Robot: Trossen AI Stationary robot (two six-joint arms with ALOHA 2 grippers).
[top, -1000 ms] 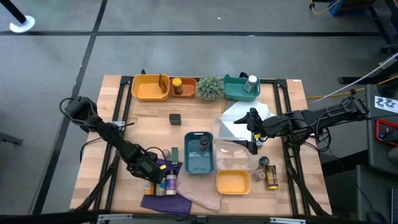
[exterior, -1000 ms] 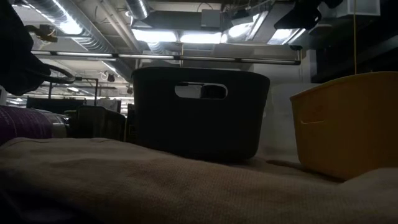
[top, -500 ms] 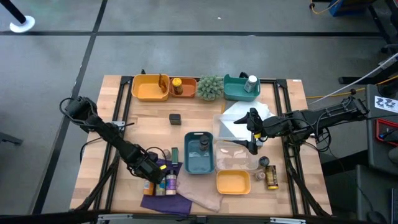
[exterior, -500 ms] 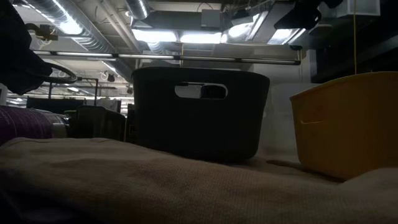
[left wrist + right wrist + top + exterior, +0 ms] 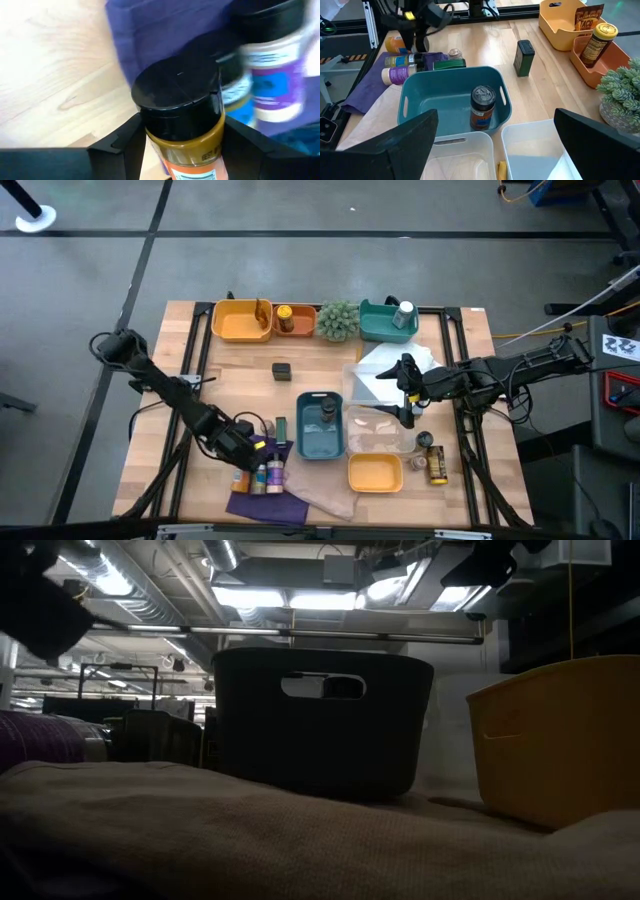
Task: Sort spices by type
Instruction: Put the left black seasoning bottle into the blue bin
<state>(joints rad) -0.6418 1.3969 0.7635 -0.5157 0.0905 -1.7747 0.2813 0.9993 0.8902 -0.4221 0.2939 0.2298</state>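
Wooden surface (image 5: 250, 365) carrying trays: yellow tray (image 5: 240, 321) and orange tray (image 5: 294, 321) far left, teal tray (image 5: 376, 323) far right, blue bin (image 5: 319, 426) at centre. Purple cloth (image 5: 262, 502) lying near left. Left claw (image 5: 246, 452) gripping a black-lidded orange spice jar (image 5: 182, 125) over that cloth, beside other jars (image 5: 266, 477). Right claw (image 5: 409, 393) hanging right of centre, fingers spread wide, holding nothing. One dark-lidded jar (image 5: 482, 106) standing inside the blue bin.
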